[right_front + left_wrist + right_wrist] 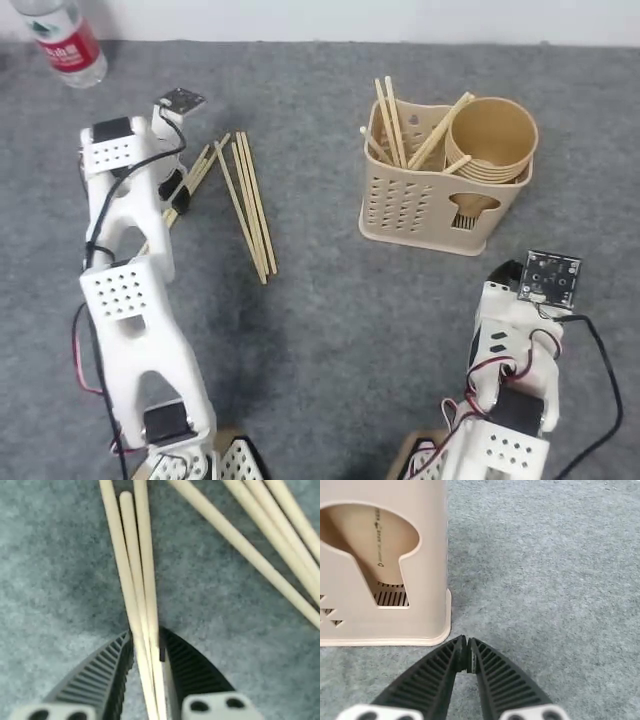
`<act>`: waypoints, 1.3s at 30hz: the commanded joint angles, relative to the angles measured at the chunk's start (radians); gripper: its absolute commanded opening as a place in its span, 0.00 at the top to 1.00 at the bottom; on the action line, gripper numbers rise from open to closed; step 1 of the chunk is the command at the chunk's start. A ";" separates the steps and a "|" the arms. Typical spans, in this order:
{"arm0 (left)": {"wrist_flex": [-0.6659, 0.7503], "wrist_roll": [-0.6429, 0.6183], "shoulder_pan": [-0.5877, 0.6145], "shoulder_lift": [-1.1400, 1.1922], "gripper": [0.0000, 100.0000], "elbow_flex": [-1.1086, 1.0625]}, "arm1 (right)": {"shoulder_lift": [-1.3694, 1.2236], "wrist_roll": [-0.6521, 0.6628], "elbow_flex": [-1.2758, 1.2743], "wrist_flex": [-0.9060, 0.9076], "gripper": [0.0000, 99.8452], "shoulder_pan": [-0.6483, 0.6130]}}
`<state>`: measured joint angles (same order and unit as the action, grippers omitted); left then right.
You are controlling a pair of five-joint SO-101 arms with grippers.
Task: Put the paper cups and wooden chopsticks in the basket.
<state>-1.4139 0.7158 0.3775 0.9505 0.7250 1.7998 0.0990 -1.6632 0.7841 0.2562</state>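
Your left jaws clench three wooden chopsticks on the tabletop, two of their far ends cut off in the wrist view; loose chopsticks lie just beside. Your right jaws are pressed together, holding nothing, near the basket, where paper cups sit partly hidden.

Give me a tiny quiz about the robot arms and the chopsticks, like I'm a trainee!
1. True or false: the paper cups sit inside the basket.
2. What do the left jaws clamp? A) chopsticks B) a spoon C) a plate
3. Fill the gap: the right jaws, empty beside the basket, are ____.
Key: 1 true; 2 A; 3 shut.
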 commanded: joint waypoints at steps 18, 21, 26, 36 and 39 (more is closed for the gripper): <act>-0.106 0.147 -0.020 -0.014 0.99 -0.018 | 0.010 0.017 0.000 -0.015 0.99 -0.010; -0.135 0.147 -0.021 -0.014 0.99 0.016 | 0.010 0.017 0.000 -0.015 0.99 -0.008; -0.292 0.147 -0.023 -0.012 0.99 0.211 | 0.010 0.017 0.000 -0.015 0.99 -0.008; -0.342 0.141 -0.021 -0.014 0.99 0.355 | 0.010 0.017 0.000 -0.015 0.99 -0.010; -0.342 0.124 -0.025 -0.014 0.99 0.361 | 0.010 0.017 0.000 -0.015 0.99 -0.010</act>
<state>-1.7177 0.8539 0.3636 0.9582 1.0441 1.7998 0.0990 -1.6632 0.7841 0.2562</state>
